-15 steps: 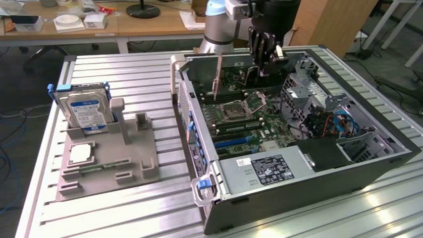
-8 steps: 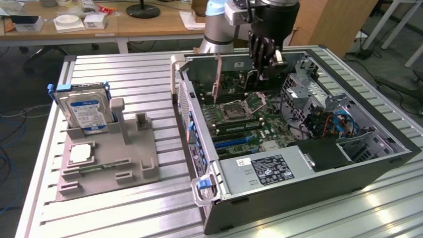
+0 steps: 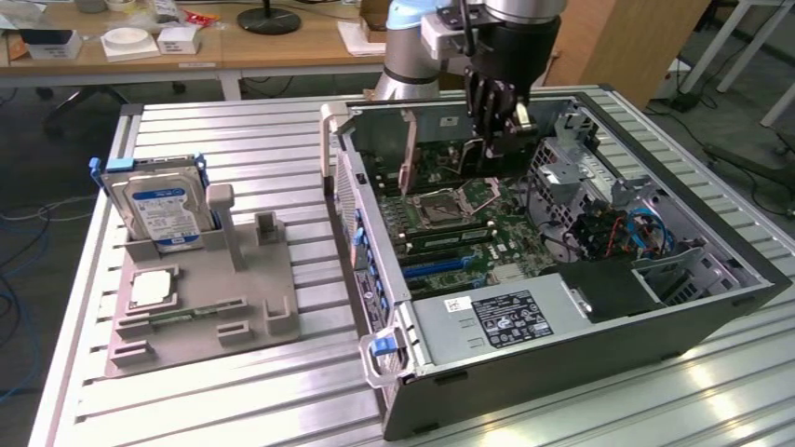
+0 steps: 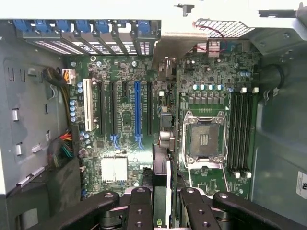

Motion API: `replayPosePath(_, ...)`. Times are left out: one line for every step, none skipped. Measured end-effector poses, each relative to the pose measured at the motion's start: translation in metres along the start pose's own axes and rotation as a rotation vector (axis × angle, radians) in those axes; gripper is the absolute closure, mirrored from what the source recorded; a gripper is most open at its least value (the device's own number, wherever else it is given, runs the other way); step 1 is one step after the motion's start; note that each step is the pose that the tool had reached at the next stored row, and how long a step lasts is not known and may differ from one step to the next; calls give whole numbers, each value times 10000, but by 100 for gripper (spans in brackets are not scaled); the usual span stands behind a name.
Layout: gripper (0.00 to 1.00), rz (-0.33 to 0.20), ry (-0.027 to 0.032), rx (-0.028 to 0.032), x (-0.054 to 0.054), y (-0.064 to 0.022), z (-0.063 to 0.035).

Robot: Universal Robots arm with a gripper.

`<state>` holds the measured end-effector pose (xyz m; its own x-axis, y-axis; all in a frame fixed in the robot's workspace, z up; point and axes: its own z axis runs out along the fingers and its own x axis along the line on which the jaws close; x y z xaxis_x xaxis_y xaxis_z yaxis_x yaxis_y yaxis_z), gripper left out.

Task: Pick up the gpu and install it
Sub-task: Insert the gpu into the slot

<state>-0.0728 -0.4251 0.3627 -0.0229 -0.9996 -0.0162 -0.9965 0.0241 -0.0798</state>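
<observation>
My black gripper (image 3: 497,130) hangs inside the open computer case (image 3: 695,307), above the motherboard (image 3: 497,233). It is shut on the gpu (image 3: 478,156), which hangs edge-down as a dark card below the fingers. In the wrist view the gpu (image 4: 162,165) runs edge-on between the two black fingers (image 4: 139,206), and its silver bracket (image 4: 175,40) lies toward the case's rear slot openings. The card hovers between the blue expansion slot (image 4: 137,108) and the CPU socket (image 4: 204,139), apart from the board.
A power supply (image 3: 497,317) fills the case's near end, and a drive cage with cables (image 3: 621,233) stands at the exterior view's right. A grey fixture (image 3: 211,298) on the slatted table holds a hard drive (image 3: 162,209). Memory slots (image 4: 240,134) flank the socket.
</observation>
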Motion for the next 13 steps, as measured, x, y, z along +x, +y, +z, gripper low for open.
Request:
replayPosePath(73,2,-1,0,11,3,2)
replayPosePath(73,3,0,1,26,5,4)
replayPosePath(73,3,-1,1,39,7,6)
replayPosePath(73,3,-1,1,51,9,9)
replayPosePath(73,3,0,1,63,12,11)
replayPosePath(73,3,-1,1,74,14,13)
replayPosePath(73,4,-1,1,86,16,16)
replayPosePath(73,3,0,1,97,16,19)
replayPosePath(73,3,-1,0,109,17,22)
replayPosePath(73,3,0,1,119,18,25)
replayPosePath(73,3,-1,1,127,20,29)
replayPosePath(73,3,-1,1,137,21,32)
replayPosePath(73,3,-1,1,147,23,35)
